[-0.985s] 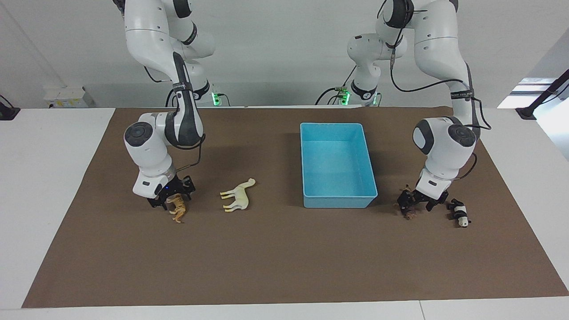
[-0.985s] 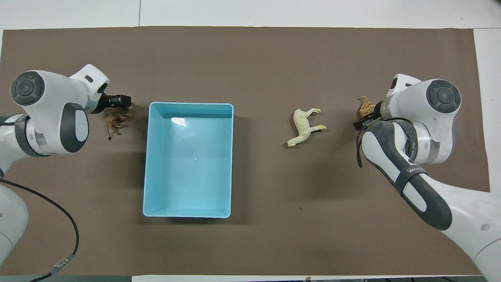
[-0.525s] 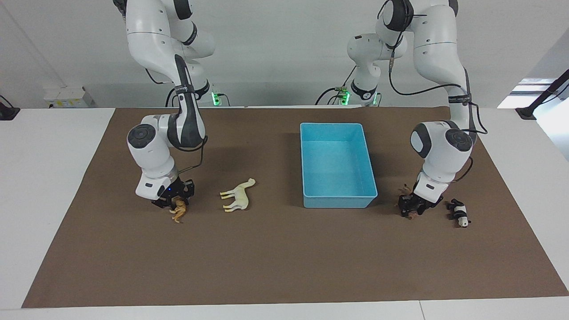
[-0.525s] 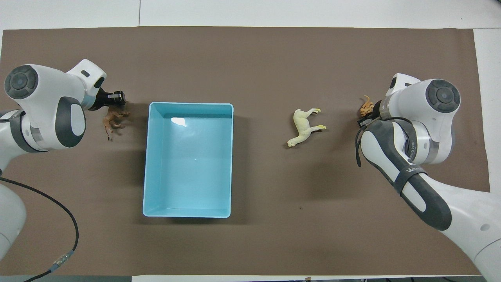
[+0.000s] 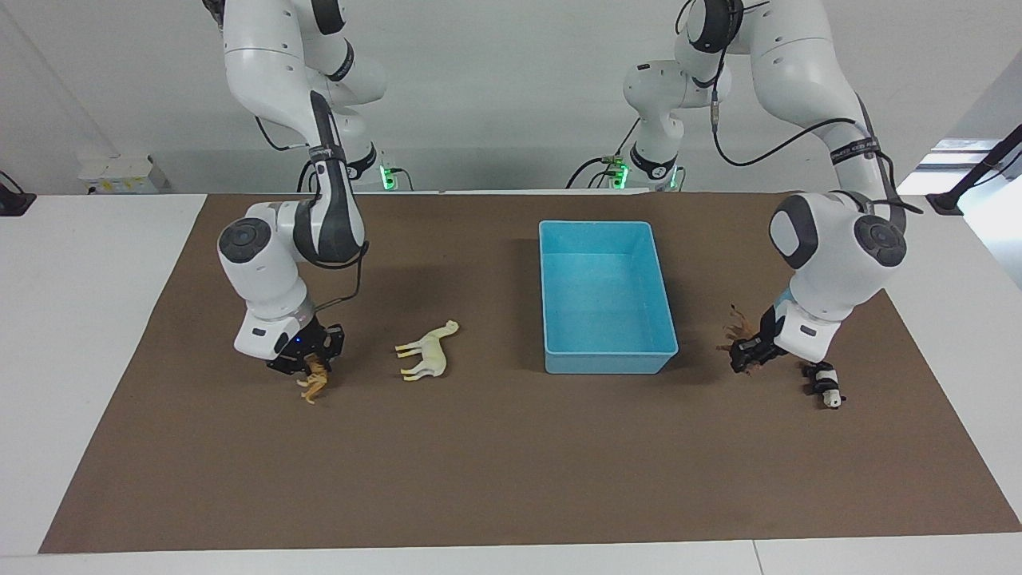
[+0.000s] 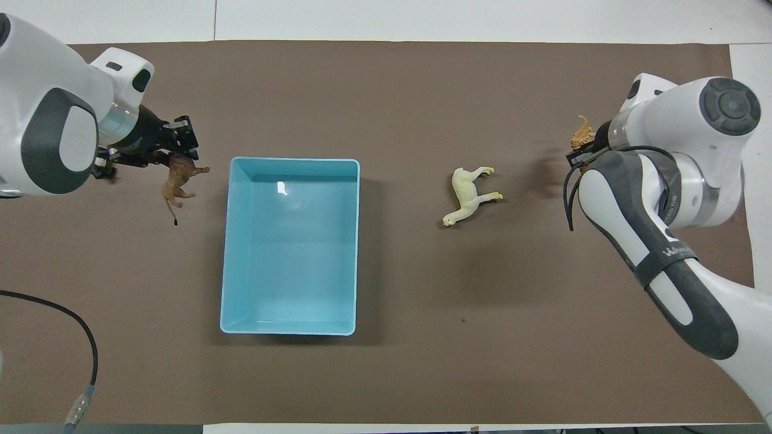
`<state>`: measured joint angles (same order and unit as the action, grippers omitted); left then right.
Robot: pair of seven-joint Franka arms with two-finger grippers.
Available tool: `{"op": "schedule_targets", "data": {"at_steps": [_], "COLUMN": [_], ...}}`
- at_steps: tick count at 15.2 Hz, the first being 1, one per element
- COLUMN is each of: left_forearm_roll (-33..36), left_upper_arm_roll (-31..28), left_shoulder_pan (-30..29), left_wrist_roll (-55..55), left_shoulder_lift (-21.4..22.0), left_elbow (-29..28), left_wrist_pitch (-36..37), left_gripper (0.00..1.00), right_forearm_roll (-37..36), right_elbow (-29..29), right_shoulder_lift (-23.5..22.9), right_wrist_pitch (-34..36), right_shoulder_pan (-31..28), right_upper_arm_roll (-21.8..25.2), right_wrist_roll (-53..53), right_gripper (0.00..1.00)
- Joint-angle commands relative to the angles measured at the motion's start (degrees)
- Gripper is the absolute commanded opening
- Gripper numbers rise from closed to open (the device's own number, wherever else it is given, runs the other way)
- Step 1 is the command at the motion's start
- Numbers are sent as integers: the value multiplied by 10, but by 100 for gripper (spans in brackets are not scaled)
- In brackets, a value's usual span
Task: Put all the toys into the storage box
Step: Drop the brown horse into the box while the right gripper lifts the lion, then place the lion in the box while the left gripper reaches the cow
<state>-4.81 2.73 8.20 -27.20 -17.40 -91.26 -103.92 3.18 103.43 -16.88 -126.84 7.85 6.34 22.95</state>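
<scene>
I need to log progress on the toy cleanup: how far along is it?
Nothing is in the storage box yet. In hand: the right gripper holds the orange tiger, the left gripper the brown figurine. Left on the mat: the cream camel and the panda.

Glossy plastic storage box [image 6: 289, 313], matt brown table cover [image 6: 422, 361], smooth plastic camel [image 6: 467, 196].

The storage box [image 5: 607, 295] sits mid-table. The camel [image 5: 429, 351] lies beside it toward the right arm's end. The panda [image 5: 825, 384] lies toward the left arm's end.
</scene>
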Motion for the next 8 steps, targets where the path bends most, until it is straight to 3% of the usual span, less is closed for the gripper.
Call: {"op": "schedule_targets", "data": {"at_steps": [1,2,3,4,8], "left_forearm_roll": [-4,-2,-1,1,29], "left_upper_arm_roll": [-10,-11,-10,-11,-17], "left_shoulder_pan": [89,111,120,121,109], "left_wrist_roll": [-146,-165,-165,-164,-138], "left_shoulder_lift": [31,43,48,51,64], "left_elbow": [-52,-81,-98,-99,-96], "left_wrist_pitch": [3,-11,-28,-23,-15], "left_gripper": [0,6,76,100,100], "right_forearm_roll": [8,8,7,8,5], "right_elbow": [-79,-104,-124,-132,-140], "right_shoulder_lift": [11,11,11,14,33], "right_wrist_pitch": [109,144,170,186,215], "right_shoulder_pan": [-6,-7,-6,-3,31], "right_upper_arm_roll": [-3,-4,-4,-4,-6], "right_wrist_roll": [-24,-35,-48,-57,-133], "right_gripper": [0,0,0,0,0]}}
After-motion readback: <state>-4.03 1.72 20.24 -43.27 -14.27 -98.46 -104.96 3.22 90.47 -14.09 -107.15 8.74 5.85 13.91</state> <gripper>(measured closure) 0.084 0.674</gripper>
